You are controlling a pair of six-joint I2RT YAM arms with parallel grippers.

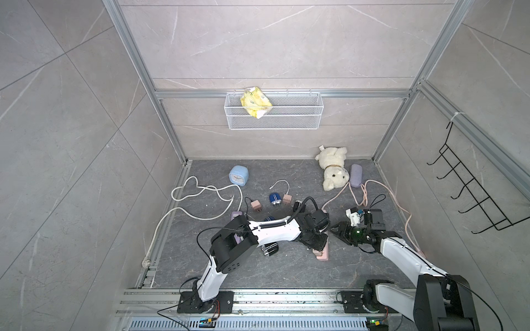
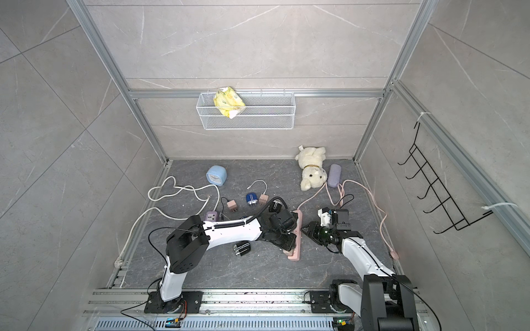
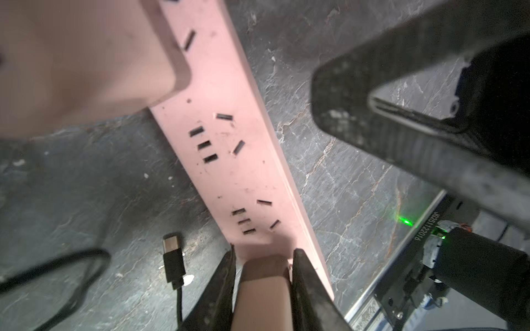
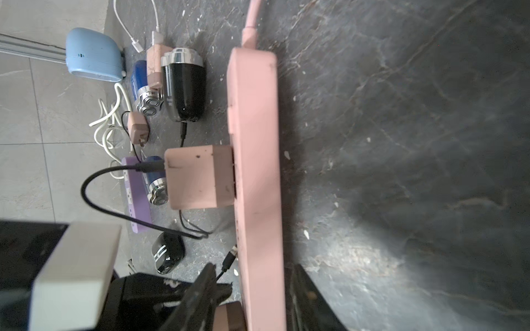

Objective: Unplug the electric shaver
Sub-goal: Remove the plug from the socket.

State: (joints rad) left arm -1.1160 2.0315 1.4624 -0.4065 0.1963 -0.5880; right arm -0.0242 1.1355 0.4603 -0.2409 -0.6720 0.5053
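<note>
A pink power strip lies on the dark floor, and its near end shows in both top views. A pink adapter is plugged into its middle; a black cable runs from it toward the black electric shaver beside the strip. My left gripper is shut on a second pink plug at the strip's near end. My right gripper is just to the right of the strip, open. A loose USB connector lies on the floor next to the strip.
Left of the strip are another black shaver, two blue shavers, a purple power strip, loose pink adapters and a white cable. Further back are a blue clock, a teddy bear and a wall basket.
</note>
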